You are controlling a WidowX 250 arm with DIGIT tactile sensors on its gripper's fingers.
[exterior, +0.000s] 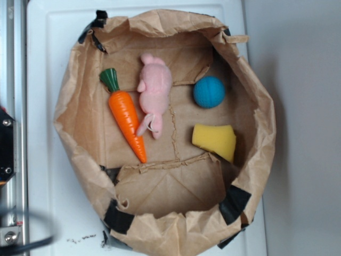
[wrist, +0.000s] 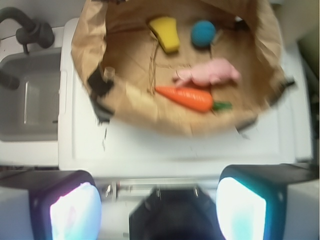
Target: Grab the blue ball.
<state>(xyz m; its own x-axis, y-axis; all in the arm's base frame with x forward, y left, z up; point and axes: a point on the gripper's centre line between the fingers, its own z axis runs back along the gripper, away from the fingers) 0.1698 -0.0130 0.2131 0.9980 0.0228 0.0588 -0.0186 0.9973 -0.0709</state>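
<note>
A: The blue ball, then. Where does the claw stand to it?

B: Well apart. In the wrist view the claw sits at the bottom edge with both fingers spread wide and nothing between them. It hangs over the white bench, short of the brown paper bag, which lies open with its walls rolled down.

A: And beyond the near wall of that bag?

B: Taking the bag as the mark: nearest the claw lies the orange toy carrot, just past it the pink plush pig, touching or nearly touching the carrot. On the far side of the bag floor sit the yellow sponge wedge and the ball, side by side with a small gap, the ball close to the bag's far wall.

A: How will it handle?

B: I judge it light and matte, so not slippery, perhaps slightly yielding. Being round, it may roll off if one finger touches first. Best to come straight down and close across its widest middle, keeping the fingers clear of the sponge and the paper wall.
</note>
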